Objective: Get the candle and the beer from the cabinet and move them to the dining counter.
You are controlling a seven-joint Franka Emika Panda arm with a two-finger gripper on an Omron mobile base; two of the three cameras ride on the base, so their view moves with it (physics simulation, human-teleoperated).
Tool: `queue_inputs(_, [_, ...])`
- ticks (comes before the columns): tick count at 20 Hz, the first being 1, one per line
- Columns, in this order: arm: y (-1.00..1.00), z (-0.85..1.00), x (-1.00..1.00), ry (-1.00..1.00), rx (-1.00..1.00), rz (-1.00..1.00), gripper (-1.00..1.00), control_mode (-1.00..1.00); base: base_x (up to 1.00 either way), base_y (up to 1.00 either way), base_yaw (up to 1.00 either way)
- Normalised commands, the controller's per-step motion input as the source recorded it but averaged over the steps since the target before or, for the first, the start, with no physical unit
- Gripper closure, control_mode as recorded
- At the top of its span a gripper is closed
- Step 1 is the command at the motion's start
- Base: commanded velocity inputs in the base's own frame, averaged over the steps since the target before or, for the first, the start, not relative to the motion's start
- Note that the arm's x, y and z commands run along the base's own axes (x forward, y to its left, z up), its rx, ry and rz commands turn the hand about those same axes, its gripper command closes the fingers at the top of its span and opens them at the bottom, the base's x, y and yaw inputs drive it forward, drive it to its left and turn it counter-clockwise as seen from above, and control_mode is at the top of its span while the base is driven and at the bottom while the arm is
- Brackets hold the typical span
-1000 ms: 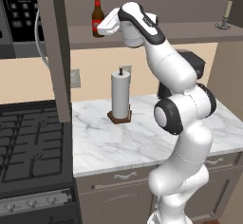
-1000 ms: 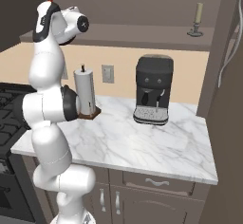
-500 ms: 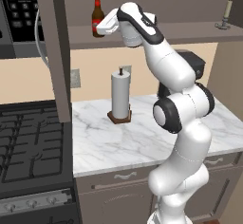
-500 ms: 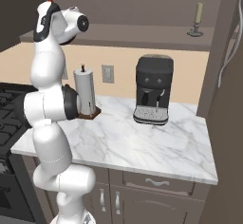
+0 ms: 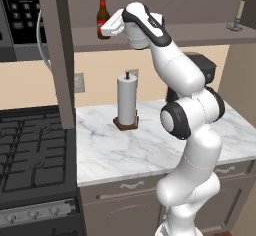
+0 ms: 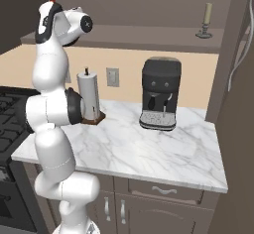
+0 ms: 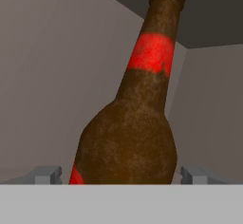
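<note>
From the left base view, the beer (image 5: 102,16) stands upright on the open cabinet (image 5: 200,34) shelf, the gripper (image 5: 102,30) reaching its lower body; the candle (image 5: 239,16) sits far along. In the right base view the candle (image 6: 206,20) stands above the coffee machine (image 6: 159,99). The hand view shows the beer (image 7: 135,114) between spread fingertips (image 7: 46,174) (not yet gripped, not visibly touching).

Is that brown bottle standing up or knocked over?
Standing: the beer sits upright on the cabinet shelf, neck up.
</note>
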Motion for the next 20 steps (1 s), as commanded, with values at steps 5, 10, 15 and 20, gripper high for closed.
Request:
queue_inputs(5, [0.05, 0.0, 0.03, 0.0, 0.0, 0.0, 1.0, -1.0, 0.0, 0.0, 0.0])
queue_inputs(10, [0.02, 0.0, 0.03, 0.0, 0.0, 0.0, 1.0, -1.0, 0.0, 0.0, 0.0])
queue_inputs(15, [0.0, 0.0, -0.09, -0.03, 0.0, 0.0, 1.0, -1.0, 0.0, 0.0, 0.0])
queue_inputs(20, [0.0, 0.0, -0.71, -0.06, 0.01, 0.0, 1.0, -1.0, 0.0, 0.0, 0.0])
